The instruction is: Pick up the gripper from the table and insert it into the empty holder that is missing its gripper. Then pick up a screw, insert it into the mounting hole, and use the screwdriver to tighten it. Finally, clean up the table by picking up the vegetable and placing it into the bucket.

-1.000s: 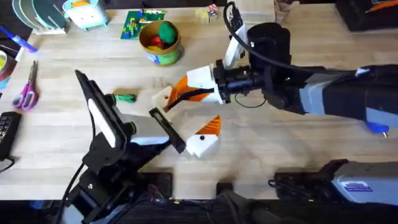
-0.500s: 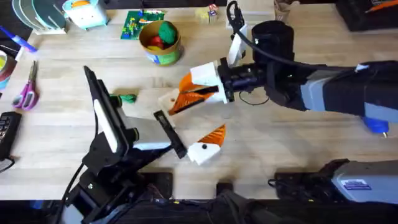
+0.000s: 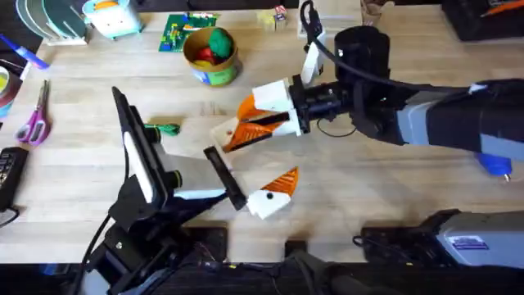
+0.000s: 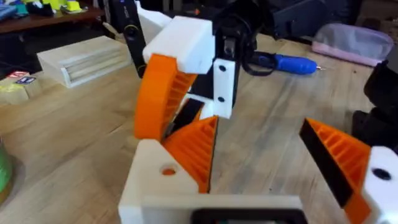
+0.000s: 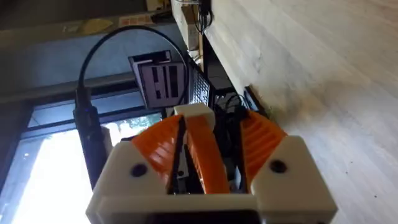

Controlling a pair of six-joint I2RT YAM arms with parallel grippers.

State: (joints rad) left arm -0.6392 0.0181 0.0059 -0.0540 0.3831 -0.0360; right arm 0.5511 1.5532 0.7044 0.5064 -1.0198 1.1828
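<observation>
My right gripper (image 3: 244,123) reaches in from the right, shut on the loose orange gripper (image 5: 205,158) between its two ribbed pads. It presses that wedge (image 4: 194,148) against the holder (image 3: 219,131), the bare white finger block of my left gripper (image 3: 255,160). The left gripper is open wide, and its other finger (image 3: 272,195) carries its own orange wedge. The dark-green vegetable (image 3: 164,129) lies on the table beside the left arm. At the back stands the bucket (image 3: 214,74) with a green ball inside. The blue screwdriver (image 4: 292,63) lies under the right arm, partly hidden in the overhead view.
Purple scissors (image 3: 34,116) and a black remote (image 3: 8,174) lie at the left edge. A green brick plate (image 3: 182,33) and a light-blue toy (image 3: 111,16) sit at the back. A wooden block (image 4: 87,56) lies beyond the grippers.
Both grippers have shifted slightly to the right together, the wedge staying against the holder. Over the last half second they have barely moved.
</observation>
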